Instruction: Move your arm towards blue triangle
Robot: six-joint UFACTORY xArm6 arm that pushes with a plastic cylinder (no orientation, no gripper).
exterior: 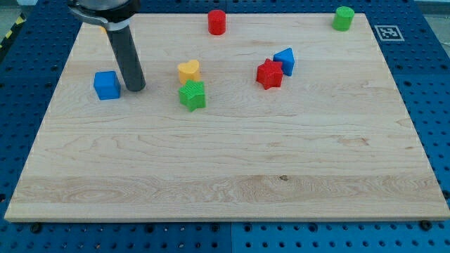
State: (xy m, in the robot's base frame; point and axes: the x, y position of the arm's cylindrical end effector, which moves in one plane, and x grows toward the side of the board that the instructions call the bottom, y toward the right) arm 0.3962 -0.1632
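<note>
The blue triangle (285,60) lies right of the board's middle, near the view's top, touching a red star (268,74) on its lower left. My tip (136,88) rests on the board at the view's left, just right of a blue cube (106,85). The tip is far to the left of the blue triangle. A yellow heart (188,70) and a green star (192,95) lie between the tip and the triangle.
A red cylinder (216,22) stands at the top edge, middle. A green cylinder (344,18) stands at the top right corner. The wooden board (232,176) sits on a blue perforated table. An orange piece shows behind the rod at top left.
</note>
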